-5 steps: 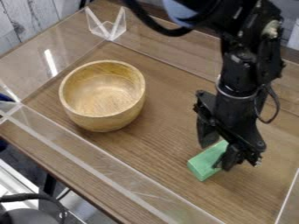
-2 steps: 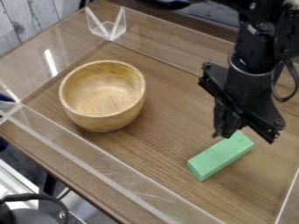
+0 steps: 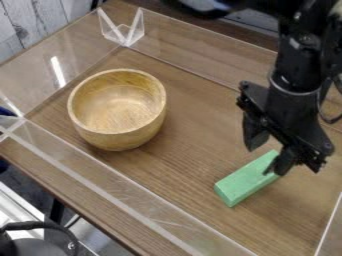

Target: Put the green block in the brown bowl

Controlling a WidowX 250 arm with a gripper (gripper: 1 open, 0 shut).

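The wooden worktop [image 3: 174,150] fills most of the view, with clear plastic walls [image 3: 80,165] around its edges and a small clear stand [image 3: 120,27] at the far left corner. These parts look the same as in the earlier pictures.

The black robot arm [image 3: 301,70] comes down from the top right. Compared with one second ago it stands higher and a little more to the right; at that time it was low over the block.

The brown bowl [image 3: 118,108] sits on the left part of the worktop, upright and with nothing inside it. It has not moved.

The claw [image 3: 285,153] points down at the right side, and its fingers [image 3: 254,138] are spread apart, holding nothing. One second ago the fingers were down around the far end of the block; now they are above it. Whether a fingertip still touches the block I cannot tell.

The green block [image 3: 249,180] lies flat on the worktop at the near right, well apart from the bowl. Its far right end is just under the claw. In the picture from one second ago its far right part was hidden by the claw; now nearly the whole length is visible.
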